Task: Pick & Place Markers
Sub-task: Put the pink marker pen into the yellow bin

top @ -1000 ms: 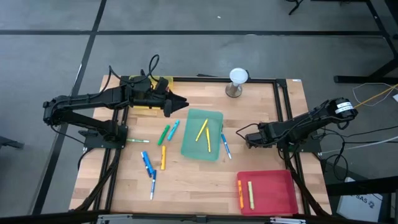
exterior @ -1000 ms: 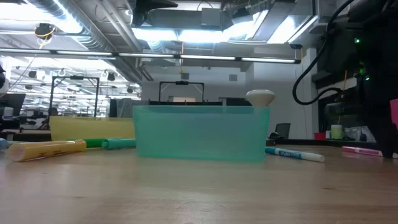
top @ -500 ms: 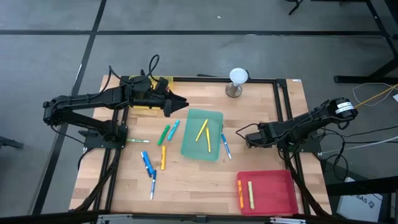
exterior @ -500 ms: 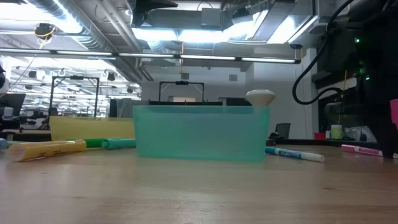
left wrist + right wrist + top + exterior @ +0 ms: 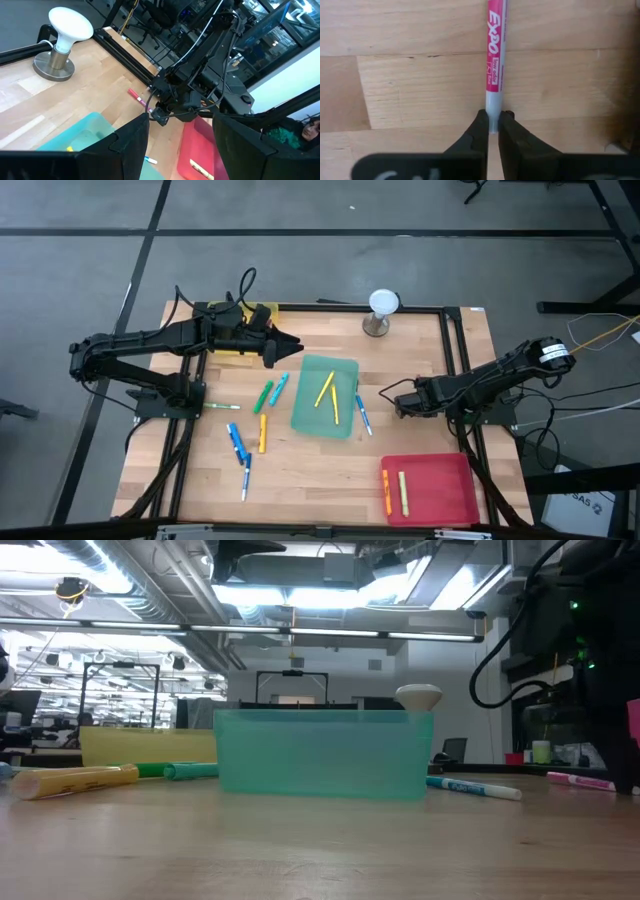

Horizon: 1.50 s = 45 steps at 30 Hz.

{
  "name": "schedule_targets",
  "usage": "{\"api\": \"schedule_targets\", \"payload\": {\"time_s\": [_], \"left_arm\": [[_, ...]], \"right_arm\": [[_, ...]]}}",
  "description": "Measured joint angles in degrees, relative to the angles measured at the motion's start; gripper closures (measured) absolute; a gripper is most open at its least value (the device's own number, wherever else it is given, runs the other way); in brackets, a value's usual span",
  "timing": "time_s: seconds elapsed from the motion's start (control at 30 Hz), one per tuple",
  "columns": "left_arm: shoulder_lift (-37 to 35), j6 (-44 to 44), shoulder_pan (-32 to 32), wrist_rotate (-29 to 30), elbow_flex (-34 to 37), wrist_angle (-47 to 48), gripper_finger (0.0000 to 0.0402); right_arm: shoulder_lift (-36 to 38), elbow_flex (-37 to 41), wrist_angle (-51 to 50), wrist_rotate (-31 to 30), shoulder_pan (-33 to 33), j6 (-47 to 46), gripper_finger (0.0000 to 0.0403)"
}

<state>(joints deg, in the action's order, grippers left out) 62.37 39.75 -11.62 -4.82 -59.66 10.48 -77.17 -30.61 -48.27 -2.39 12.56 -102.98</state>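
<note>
Markers are sorted by color: the right gripper [image 5: 491, 131] is clenched on 1 pink marker [image 5: 494, 55] lying on the worktop [image 5: 310, 470], likely bound for the red tray [image 5: 450, 490], which holds 2. The green tray [image 5: 345, 370] holds 2 yellow; about 8 lie loose. The left gripper [image 5: 297, 341] hangs released over the worktop near the yellow tray [image 5: 262, 310].

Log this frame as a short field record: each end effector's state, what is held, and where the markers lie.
right end effector: shut on the pink marker, which lies on the table
left end effector: open, empty, above the table's far left
green tray: two yellow markers
red tray: two markers, orange and yellow
loose markers: left of the green tray; one to its right
</note>
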Motion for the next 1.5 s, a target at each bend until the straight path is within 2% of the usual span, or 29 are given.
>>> {"api": "schedule_targets", "payload": {"time_s": [0.47,0.97,1.03,1.5], "left_arm": [[0.0,0.0,0.0,0.0,0.0,0.0,0.0190],[0.0,0.0,0.0,-0.9,0.0,0.0,0.0190],[0.0,0.0,0.0,-0.9,0.0,0.0,0.0190],[0.0,0.0,0.0,-1.3,0.0,0.0,0.0190]], "right_arm": [[3.7,0.0,-0.9,-1.6,0.1,1.7,0.0383],[3.7,-1.3,-2.0,-2.8,0.1,2.6,0.0387],[3.8,-1.4,-1.2,-2.8,0.2,2.9,0.0403],[3.8,-4.0,-3.1,-5.4,0.2,4.4,0.0401]]}}
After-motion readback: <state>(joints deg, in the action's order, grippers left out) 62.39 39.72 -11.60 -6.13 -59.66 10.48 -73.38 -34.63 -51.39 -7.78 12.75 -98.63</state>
